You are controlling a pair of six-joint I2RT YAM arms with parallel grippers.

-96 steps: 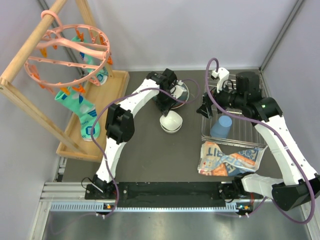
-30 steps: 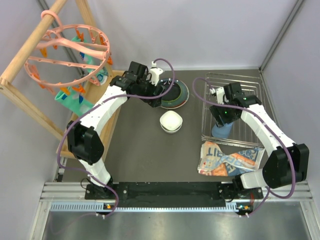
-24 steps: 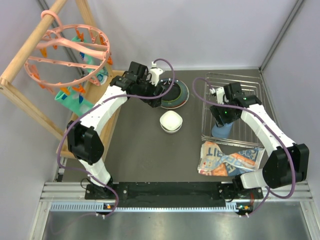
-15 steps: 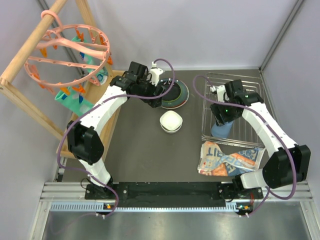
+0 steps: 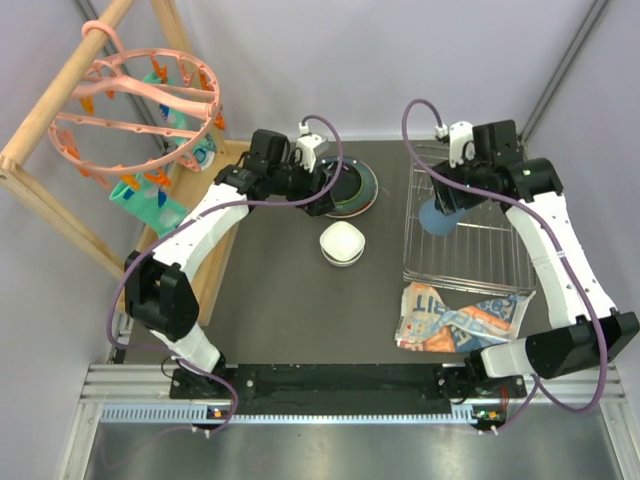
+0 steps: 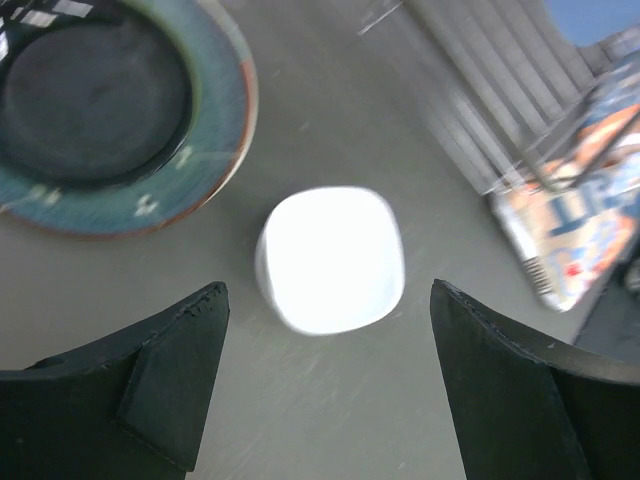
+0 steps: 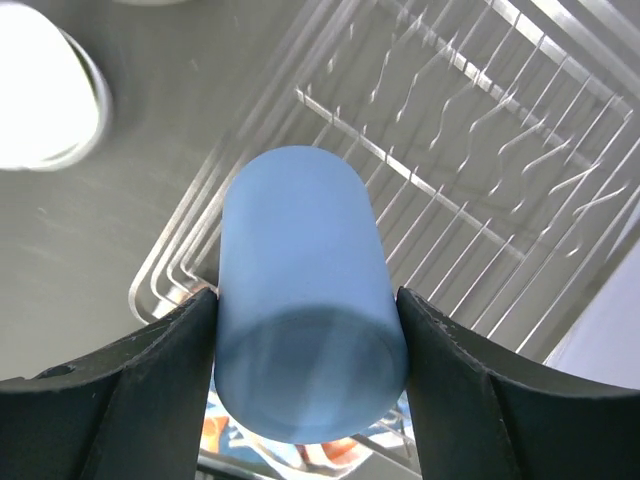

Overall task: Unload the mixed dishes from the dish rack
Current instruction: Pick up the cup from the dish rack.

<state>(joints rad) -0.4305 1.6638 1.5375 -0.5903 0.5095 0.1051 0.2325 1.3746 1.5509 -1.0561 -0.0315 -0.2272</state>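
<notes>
While clamped in right claw, cup clears rack.

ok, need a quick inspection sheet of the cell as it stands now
Surface: dark table, no spills seen.
Job's things: light blue cup held over the left edge of the dish rack; dark teal plate and white bowl on the table.
Clutter: printed packet at the rack's near end.
Grippers: right gripper shut on the cup; left gripper open above the bowl.
Cables: a purple cable loops off each wrist; no snag seen.
Surroundings: wooden frame with pink clip ring, socks hanging.
</notes>
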